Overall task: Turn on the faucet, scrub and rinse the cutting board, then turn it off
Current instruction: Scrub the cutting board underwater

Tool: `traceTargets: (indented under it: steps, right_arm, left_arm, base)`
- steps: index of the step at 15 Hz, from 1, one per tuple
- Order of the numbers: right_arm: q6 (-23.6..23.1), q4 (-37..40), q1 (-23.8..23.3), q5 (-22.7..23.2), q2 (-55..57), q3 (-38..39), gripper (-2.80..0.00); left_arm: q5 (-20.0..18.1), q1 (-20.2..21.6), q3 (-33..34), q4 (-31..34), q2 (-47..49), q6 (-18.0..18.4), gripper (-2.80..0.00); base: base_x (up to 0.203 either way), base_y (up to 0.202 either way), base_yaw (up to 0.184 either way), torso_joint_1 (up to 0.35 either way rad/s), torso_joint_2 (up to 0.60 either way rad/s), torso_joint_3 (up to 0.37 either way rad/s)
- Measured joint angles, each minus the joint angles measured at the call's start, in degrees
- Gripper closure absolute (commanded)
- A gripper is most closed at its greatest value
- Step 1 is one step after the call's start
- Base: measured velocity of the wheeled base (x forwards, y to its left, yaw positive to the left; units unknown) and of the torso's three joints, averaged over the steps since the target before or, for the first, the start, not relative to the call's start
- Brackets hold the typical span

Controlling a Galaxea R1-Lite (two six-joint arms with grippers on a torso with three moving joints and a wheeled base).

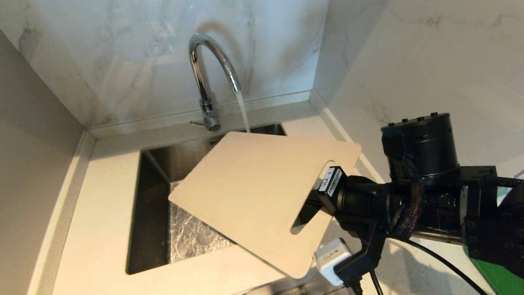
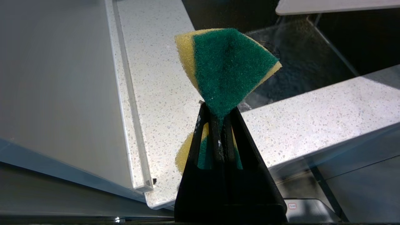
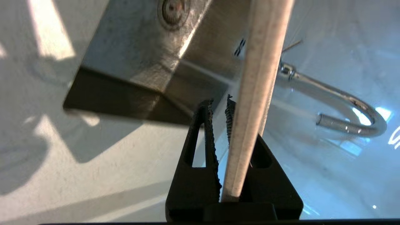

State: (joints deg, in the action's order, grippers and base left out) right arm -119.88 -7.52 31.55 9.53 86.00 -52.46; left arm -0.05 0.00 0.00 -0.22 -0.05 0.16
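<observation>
The chrome faucet (image 1: 203,78) stands behind the sink (image 1: 149,196), and water streams from its spout down behind the far edge of the cutting board. The beige cutting board (image 1: 254,192) hangs tilted over the sink. My right gripper (image 1: 313,205) is shut on it at the handle-slot end. In the right wrist view the board (image 3: 259,78) runs edge-on between the jaws of the right gripper (image 3: 220,106), with the faucet (image 3: 343,106) beyond. Out of the head view, my left gripper (image 2: 218,115) is shut on a green and yellow sponge (image 2: 228,68).
A pale speckled countertop (image 1: 102,229) surrounds the sink, with marble walls close behind and to the right. A dark green flat thing (image 1: 499,276) shows at the lower right, under my right arm. The left wrist view shows the counter (image 2: 156,78) and the sink's dark corner.
</observation>
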Motion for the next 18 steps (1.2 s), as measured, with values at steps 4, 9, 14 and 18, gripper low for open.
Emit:
traceTargets:
  steps: [4, 9, 14, 18]
  right_arm:
    - [0.6, 0.0, 3.3, 0.0, -0.6, 1.3, 0.00]
    - [0.6, -0.1, 5.2, -0.1, -2.1, 5.7, 0.00]
    - [0.3, -0.1, 6.7, -0.2, -3.5, 10.5, 0.00]
    - [0.3, -0.1, 7.5, -0.3, -4.0, 11.5, 0.00]
  left_arm:
    - [-0.1, 0.0, 0.0, 0.0, 0.0, 0.2, 0.00]
    - [0.0, 0.0, 0.0, 0.0, 0.0, 0.1, 0.00]
    - [-0.1, 0.0, 0.0, 0.0, 0.0, 0.3, 0.00]
    - [-0.5, -0.1, -1.9, 0.5, 0.1, 0.8, 0.00]
  base:
    - [0.000, 0.000, 0.000, 0.000, 0.00, 0.000]
    - [0.000, 0.000, 0.000, 0.000, 0.00, 0.000]
    - [0.000, 0.000, 0.000, 0.000, 0.00, 0.000]
    - [0.000, 0.000, 0.000, 0.000, 0.00, 0.000]
